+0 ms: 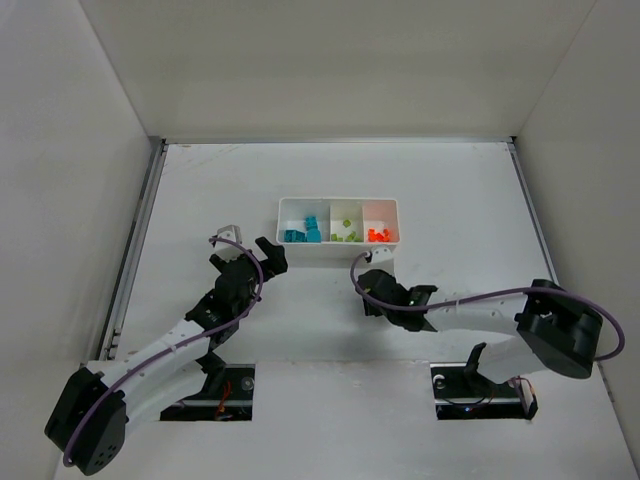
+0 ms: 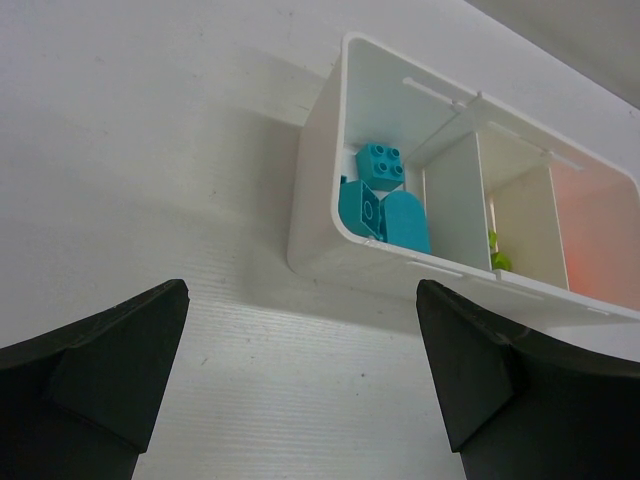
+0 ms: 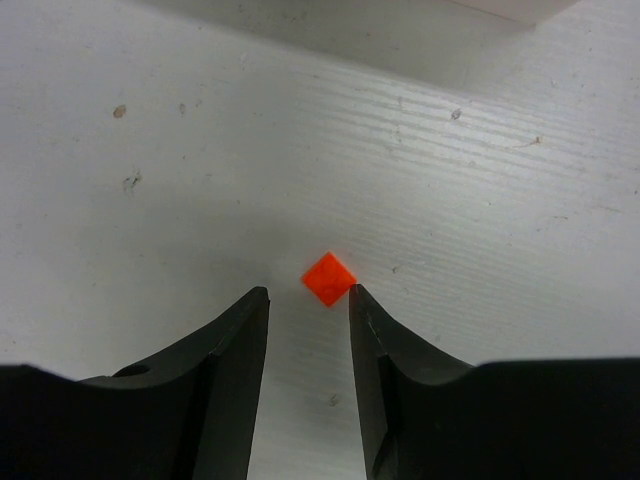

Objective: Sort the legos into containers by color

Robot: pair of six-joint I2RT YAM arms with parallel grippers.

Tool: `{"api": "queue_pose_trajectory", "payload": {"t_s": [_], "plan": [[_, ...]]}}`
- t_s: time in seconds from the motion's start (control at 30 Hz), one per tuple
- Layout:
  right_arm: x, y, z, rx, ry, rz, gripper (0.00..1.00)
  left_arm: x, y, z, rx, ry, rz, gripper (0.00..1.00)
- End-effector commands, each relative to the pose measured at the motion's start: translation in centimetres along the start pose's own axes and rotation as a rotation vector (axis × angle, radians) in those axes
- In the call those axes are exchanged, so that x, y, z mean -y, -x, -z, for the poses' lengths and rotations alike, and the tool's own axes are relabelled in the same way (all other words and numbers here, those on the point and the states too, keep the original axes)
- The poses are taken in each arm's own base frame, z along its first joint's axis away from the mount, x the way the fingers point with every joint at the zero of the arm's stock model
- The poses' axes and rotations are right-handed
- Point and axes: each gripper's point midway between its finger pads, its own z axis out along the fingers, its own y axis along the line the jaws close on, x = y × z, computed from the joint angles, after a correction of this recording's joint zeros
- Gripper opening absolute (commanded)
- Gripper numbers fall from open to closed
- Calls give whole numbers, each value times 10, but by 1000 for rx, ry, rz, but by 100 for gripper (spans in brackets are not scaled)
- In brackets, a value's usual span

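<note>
Right end effector (image 3: 307, 293) parted, one orange lego (image 3: 329, 279) at its tips, left end effector (image 2: 300, 292) spread

The white table (image 1: 450, 190) carries one white tray (image 1: 338, 251) with three compartments, set at the far middle. A single small orange brick (image 3: 329, 278) lies on the bare surface on the near side of the tray, apart from it. The surface shows small dark specks.

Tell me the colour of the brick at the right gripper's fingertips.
The brick is orange; right wrist view shows it best.
</note>
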Motion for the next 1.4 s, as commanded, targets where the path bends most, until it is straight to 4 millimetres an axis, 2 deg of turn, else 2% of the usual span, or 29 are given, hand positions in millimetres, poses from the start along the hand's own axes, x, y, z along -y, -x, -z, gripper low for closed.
{"api": "queue_pose_trajectory", "payload": {"t_s": [0.0, 0.1, 0.4, 0.67, 0.9, 1.07, 1.37], "plan": [[-8, 20, 12, 62, 1, -36, 43, 8, 10, -2, 38, -24, 35, 100], [-8, 19, 14, 57, 7, -61, 42, 9, 9, -1, 38, -28, 33, 100], [-9, -1, 5, -16, -18, -94, 43, 11, 10, -2, 37, -32, 30, 100], [-8, 4, -8, -8, -48, -89, 40, 12, 8, -3, 30, -33, 28, 100], [3, 1, -13, -3, -125, -64, 36, 10, 9, -4, 37, -27, 27, 100], [3, 2, -14, 0, -133, -74, 42, 12, 8, -5, 31, -29, 23, 100], [3, 2, -18, -2, -151, -65, 25, 8, 9, -4, 40, -26, 29, 100]]}}
